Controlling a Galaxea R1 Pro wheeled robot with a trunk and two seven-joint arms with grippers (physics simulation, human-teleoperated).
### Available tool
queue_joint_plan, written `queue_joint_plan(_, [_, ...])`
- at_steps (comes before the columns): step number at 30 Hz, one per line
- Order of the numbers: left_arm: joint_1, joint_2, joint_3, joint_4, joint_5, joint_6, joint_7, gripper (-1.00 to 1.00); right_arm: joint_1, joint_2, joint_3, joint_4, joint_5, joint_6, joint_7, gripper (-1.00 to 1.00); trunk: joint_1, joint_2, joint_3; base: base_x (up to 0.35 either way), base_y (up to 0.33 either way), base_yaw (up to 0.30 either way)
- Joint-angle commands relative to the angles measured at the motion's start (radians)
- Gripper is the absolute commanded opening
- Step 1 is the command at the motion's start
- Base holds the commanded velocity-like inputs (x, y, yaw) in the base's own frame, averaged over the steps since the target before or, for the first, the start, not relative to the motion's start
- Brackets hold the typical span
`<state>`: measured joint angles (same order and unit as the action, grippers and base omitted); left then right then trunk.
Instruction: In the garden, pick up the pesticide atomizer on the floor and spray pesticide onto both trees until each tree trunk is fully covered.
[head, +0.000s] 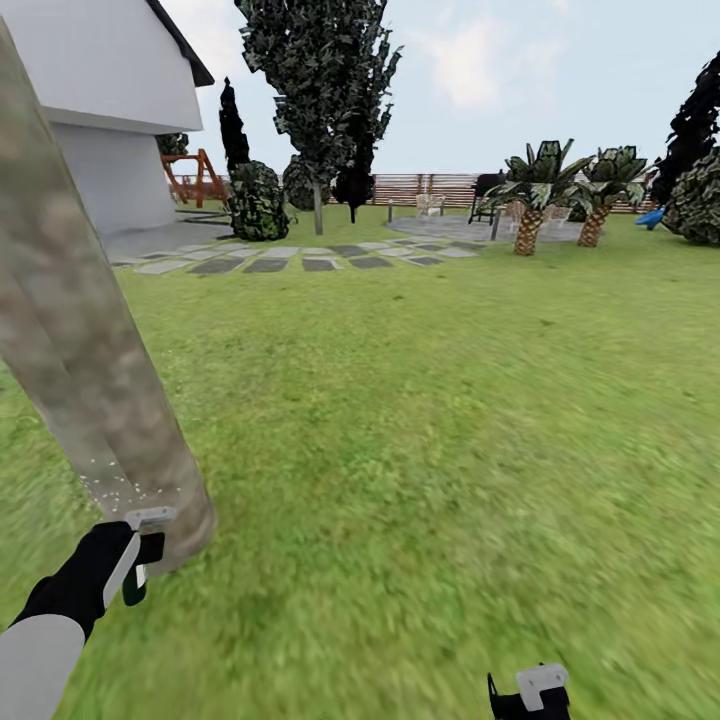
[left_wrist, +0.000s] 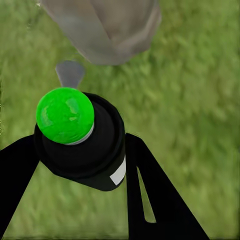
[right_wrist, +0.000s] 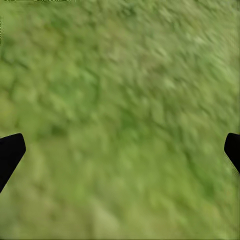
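Small black pesticide atomizer (left_wrist: 82, 147), green-topped here, is pinched in my left gripper (head: 135, 560) just beside the thick mottled beige-grey tree trunk (head: 75, 330). White speckles (head: 120, 485) dot its base only; I reckon sweeping upward. Right gripper (right_wrist: 120, 150) spread over grass lawn (head: 450, 420).

My left arm (head: 40, 650) has a white sleeve-like forearm shell, then a black wrist ending in a pale grey gripper plate. My left fingers (left_wrist: 150, 200) are flat black blades, one slotted. My right gripper (head: 530, 692) is black with a light grey block.
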<state>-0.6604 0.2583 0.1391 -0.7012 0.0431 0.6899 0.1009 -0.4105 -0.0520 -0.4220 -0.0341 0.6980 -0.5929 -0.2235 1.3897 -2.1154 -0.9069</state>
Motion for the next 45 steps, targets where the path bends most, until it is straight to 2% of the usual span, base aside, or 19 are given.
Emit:
queue_joint_plan(1, [-0.001,0.0,0.001,-0.001,0.004,0.005,0.005,-1.0,-0.001,0.0,-0.004,0.002,0.011,-0.002,-0.007,1.0,0.0,0.0,-0.001,0.0,-0.274,0.273])
queue_joint_plan(14, [-0.001,0.001,0.001,0.0,0.004,0.005,0.005,-1.0,-0.001,0.0,-0.004,0.002,0.011,-0.002,-0.006,1.0,0.0,0.0,-0.001,0.036,-0.274,0.277])
queue_joint_plan(32, [-0.001,0.002,0.001,0.0,0.004,0.005,0.005,-1.0,-0.001,0.0,-0.004,0.002,0.011,-0.002,-0.005,1.0,0.0,0.0,-0.001,0.189,-0.235,0.017])
queue_joint_plan(45, [-0.001,0.001,0.001,0.0,0.004,0.005,0.005,-1.0,-0.001,0.0,-0.004,0.002,0.011,-0.002,-0.005,1.0,0.0,0.0,-0.001,0.196,-0.231,0.255])
